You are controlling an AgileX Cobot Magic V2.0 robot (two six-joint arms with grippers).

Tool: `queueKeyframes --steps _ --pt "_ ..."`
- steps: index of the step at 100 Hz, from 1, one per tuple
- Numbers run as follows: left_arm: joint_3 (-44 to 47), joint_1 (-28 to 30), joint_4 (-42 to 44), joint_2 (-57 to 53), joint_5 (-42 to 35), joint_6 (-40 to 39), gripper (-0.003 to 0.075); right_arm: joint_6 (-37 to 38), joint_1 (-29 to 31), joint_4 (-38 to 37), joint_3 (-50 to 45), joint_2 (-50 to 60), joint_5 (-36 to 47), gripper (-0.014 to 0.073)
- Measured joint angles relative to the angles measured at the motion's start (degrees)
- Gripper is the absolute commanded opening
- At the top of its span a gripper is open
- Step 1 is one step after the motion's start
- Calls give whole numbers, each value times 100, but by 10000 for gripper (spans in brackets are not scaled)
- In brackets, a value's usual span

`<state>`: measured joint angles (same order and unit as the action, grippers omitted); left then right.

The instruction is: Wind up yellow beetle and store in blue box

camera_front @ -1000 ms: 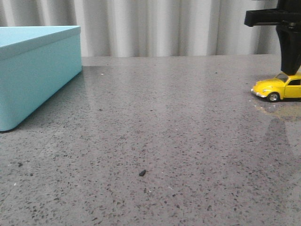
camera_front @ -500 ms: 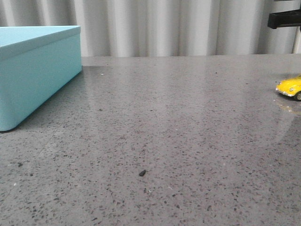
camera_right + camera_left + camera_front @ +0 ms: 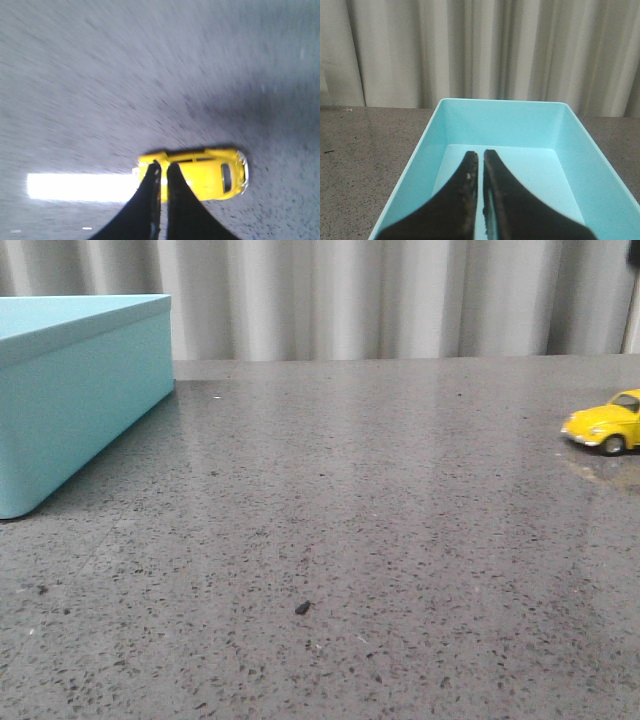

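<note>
The yellow beetle point(image 3: 605, 423) stands on its wheels on the grey table at the far right edge of the front view, nose to the left. In the blurred right wrist view it point(image 3: 206, 175) lies below my right gripper point(image 3: 163, 167), whose fingers are shut with only a thin slit and hold nothing. The blue box point(image 3: 80, 390) stands at the far left. The left wrist view looks down into its open, empty inside point(image 3: 500, 125), with my left gripper point(image 3: 481, 155) shut above it. Only the blurred tip of my right gripper shows in the front view, at the top right corner.
The speckled grey tabletop point(image 3: 350, 520) stretches between the box and the car. A small dark crumb point(image 3: 302, 608) lies near the front. A pleated pale curtain point(image 3: 380, 295) hangs behind the table's far edge.
My right gripper, which stood on the beetle's roof, has risen to the top right edge of the front view. The beetle slid right, then rolled back a little to the left.
</note>
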<state>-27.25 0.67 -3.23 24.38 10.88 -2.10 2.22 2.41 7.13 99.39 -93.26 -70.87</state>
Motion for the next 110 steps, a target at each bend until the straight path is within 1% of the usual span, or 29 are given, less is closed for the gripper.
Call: queueKeyframes --steps 9,22,110 --pt "0 0 0 0 0 0 -21 -21 0 126 279 265 -12 -61" --pt "0 0 0 0 0 8 -21 -49 0 179 340 519 -74 -61" --pt "-4 0 0 0 -153 8 -21 -91 0 210 340 822 -150 -61"
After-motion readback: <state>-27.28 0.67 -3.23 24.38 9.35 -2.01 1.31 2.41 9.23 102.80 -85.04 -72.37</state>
